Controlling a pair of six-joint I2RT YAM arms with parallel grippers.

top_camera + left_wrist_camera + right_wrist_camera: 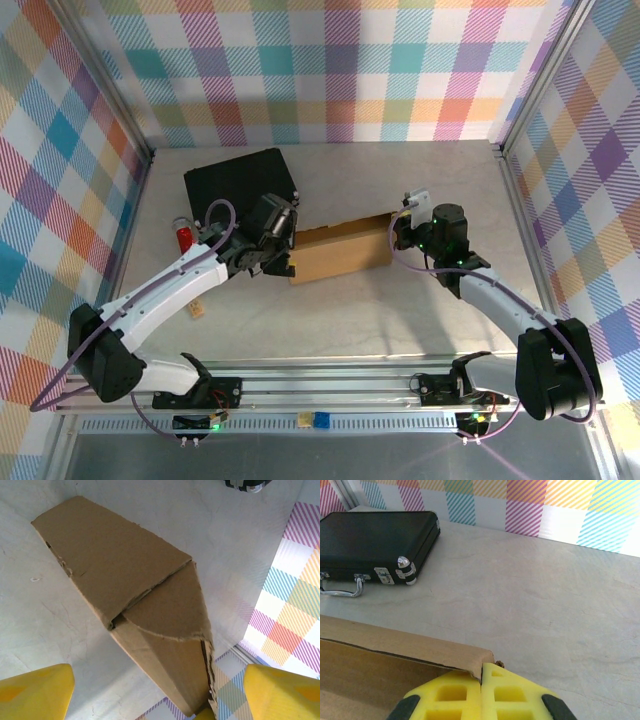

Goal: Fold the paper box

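paper box (340,252): matte brown corrugated cardboard, shallow, ragged flap edges, mid-frame on the pale table (400,320).
left gripper (283,264): i see its yellow fingers spread wide, either side of the box's left end.
right gripper (482,692): pads pinched together on the box's upper-right wall edge.
black case (240,180): textured, hard-edged, near the box, to its upper left.
room: bare tabletop below the box.

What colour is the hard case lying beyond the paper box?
The case is black, with a silver handle; it shows clearest in the right wrist view.
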